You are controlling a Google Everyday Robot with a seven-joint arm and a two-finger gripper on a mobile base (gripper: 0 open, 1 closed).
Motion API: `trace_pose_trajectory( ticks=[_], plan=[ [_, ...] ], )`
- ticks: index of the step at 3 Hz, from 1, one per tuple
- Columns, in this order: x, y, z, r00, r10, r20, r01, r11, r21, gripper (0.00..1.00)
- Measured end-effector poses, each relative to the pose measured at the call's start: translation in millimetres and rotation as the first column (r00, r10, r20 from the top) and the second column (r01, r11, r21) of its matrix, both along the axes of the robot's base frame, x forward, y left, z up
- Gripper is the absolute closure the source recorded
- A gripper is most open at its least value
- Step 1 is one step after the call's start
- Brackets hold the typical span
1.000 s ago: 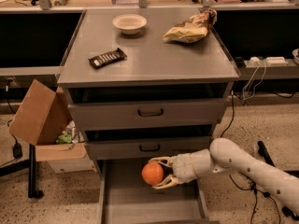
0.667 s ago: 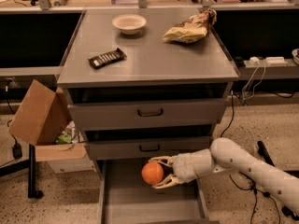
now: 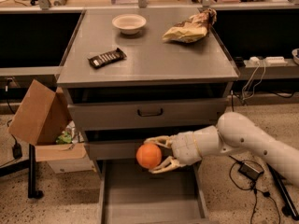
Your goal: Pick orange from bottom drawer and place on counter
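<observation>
Orange (image 3: 149, 156) is raised higher over the bottom drawer (image 3: 149, 192).
It is clenched in the gripper (image 3: 150, 156); the counter (image 3: 154, 64) is still to be reached at 12 o'clock.

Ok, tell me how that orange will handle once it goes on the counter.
The orange is round and smooth, so it will probably roll on the flat counter unless set down gently. It looks firm: the tool, above the open bottom drawer, grips it without visible denting. The smooth skin might slip in a light grip.
</observation>
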State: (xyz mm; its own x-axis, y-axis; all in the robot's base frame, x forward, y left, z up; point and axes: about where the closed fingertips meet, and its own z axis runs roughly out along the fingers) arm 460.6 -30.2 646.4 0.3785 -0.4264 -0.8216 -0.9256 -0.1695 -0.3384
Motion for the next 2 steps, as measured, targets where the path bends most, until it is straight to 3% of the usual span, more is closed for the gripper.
trace_pose_trajectory(
  ticks=[1,2],
  plan=[
    [6.6,3.8,59.0,0.9994,-0.025,0.025,0.026,0.999,-0.043,1.0],
    [7.6,3.8,60.6,0.9993,-0.03,0.022,0.031,0.999,-0.035,1.0]
  ],
)
